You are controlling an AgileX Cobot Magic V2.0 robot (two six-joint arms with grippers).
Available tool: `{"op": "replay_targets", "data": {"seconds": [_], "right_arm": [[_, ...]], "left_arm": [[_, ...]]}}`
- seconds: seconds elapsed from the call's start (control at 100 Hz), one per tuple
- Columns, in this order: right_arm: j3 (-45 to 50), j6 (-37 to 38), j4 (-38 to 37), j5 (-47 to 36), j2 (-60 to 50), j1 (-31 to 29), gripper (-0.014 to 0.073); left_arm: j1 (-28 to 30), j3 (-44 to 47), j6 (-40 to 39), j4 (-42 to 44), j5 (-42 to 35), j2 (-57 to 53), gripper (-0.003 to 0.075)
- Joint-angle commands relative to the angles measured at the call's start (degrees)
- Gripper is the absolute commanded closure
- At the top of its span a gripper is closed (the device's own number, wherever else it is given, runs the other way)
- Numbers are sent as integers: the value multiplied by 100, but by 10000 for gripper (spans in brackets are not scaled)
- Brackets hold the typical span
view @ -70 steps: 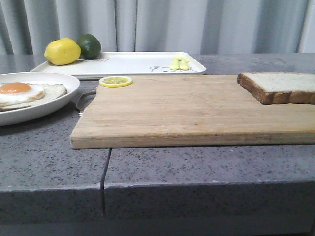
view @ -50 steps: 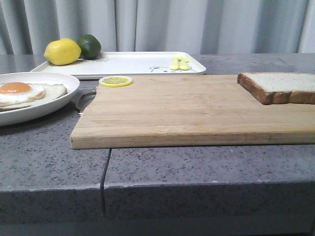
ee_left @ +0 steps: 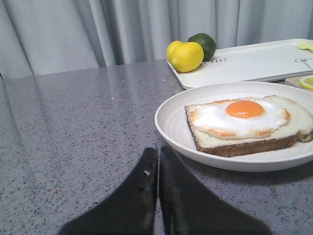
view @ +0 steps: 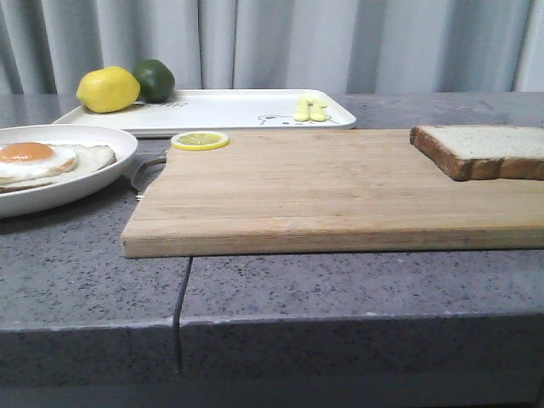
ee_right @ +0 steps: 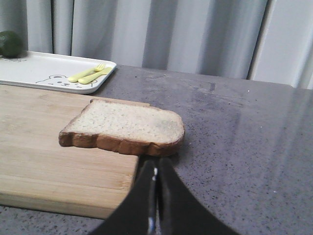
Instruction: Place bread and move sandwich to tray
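Grey curtains behind, speckled grey surface (view: 93, 280) in front. No change vs. prior front views: nothing displaced, task not begun. Bread (view: 484, 150) lies flat at far right of cutting board (view: 323, 191), one corner overhanging the edge. Right gripper (ee_right: 155, 171) low, just short of that corner, jaws pressed together, empty. Left gripper (ee_left: 157, 161) jaws also together, near plate (ee_left: 171, 122). Sandwich (ee_left: 247, 122) incomplete: egg on one slice, no top. Tray (view: 229, 110) behind board holds lemon (view: 108, 89) and lime (view: 155, 80).
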Motion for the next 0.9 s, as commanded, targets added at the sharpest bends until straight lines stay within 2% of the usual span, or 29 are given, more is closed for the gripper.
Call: {"op": "replay_targets", "data": {"seconds": [0.0, 0.14, 0.42, 0.52, 0.62, 0.69, 0.89], "right_arm": [[12, -4, 3, -399, 58, -23, 660], [12, -4, 3, -480, 58, -23, 660], [-14, 119, 117, -1310, 70, -23, 660], [-179, 390, 518, -1013, 76, -23, 660], [-488, 429, 780, -351, 76, -23, 660], [-795, 429, 842, 189, 76, -23, 660], [-1844, 429, 842, 1471, 213, -23, 660]], "left_arm": [[5, 97, -45, -14, -496, -173, 740], [5, 97, -45, -125, -574, -173, 740], [5, -64, -45, -1381, -952, -173, 740], [5, -371, -45, -1923, -952, -173, 740], [5, -807, -45, -1949, -909, -160, 740], [5, -1251, -45, -1949, -519, -61, 740], [5, -2697, -32, -1949, 1461, 874, 740]]}}
